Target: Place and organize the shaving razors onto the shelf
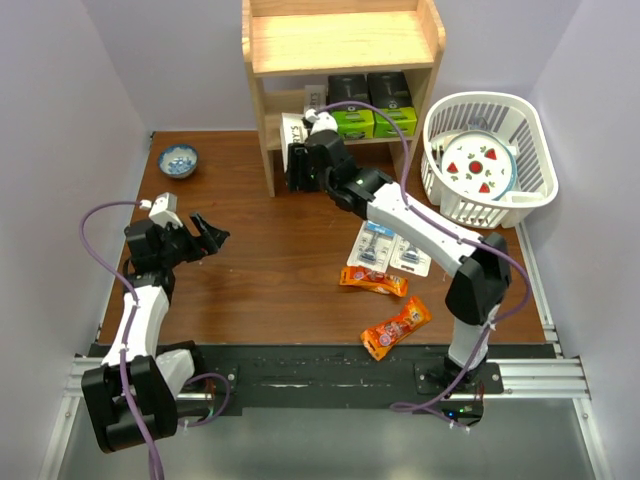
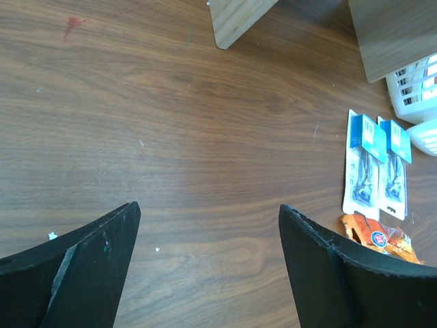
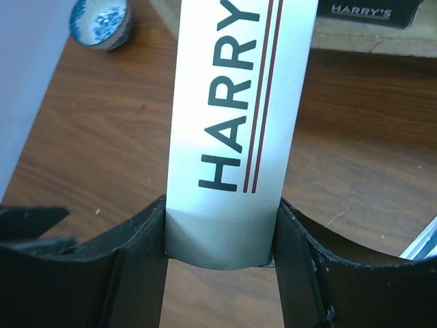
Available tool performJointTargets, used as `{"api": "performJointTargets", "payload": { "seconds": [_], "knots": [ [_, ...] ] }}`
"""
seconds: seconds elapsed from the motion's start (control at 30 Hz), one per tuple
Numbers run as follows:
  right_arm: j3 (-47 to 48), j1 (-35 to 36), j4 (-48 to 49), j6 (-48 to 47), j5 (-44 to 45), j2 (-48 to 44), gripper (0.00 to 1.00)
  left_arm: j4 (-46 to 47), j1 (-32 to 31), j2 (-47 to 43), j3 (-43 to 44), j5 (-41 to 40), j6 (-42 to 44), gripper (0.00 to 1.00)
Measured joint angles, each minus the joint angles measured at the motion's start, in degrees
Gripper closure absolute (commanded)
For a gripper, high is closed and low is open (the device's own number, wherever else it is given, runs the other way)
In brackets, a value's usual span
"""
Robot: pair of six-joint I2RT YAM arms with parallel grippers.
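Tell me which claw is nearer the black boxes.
Right. The right claw, gripping the HARRY'S box, is at the shelf beside the black boxes; the left claw hovers far off.

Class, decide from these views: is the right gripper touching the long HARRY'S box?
Touching. The right wrist view shows the right gripper clamped on the HARRY'S box, one finger flat against each side, with no gap.

The white-and-black left arm [image 1: 140, 300] folds up near the left edge of the brown wooden table [image 1: 260, 260], its black two-finger left gripper [image 1: 207, 234] spread wide, holding nothing. The right arm [image 1: 420, 225] stretches toward the far edge, its black right gripper [image 3: 222, 205] clamped on a long white HARRY'S box [image 3: 232, 102].
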Motion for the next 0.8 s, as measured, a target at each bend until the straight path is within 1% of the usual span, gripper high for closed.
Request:
{"api": "performJointTargets", "payload": {
  "seconds": [0.27, 0.53, 0.73, 0.8],
  "knots": [
    [6.99, -0.09, 2.49, -1.70, 4.55, 8.28, 0.56, 0.44, 0.00, -0.61, -0.81, 0.46, -0.26, 0.13],
    [11.63, -0.09, 4.22, -2.21, 5.70, 11.32, 0.55, 0.35, 0.00, -1.86, -2.47, 0.90, -0.35, 0.13],
    [15.34, -0.15, 5.20, -2.82, 6.45, 14.23, 0.52, 0.37, 0.00, -2.29, -2.84, 1.03, -0.37, 0.13],
    [16.44, -0.24, 5.86, -3.23, 6.88, 15.47, 0.49, 0.35, 0.00, -2.38, -2.95, 1.05, -0.37, 0.13]
  ]
}}
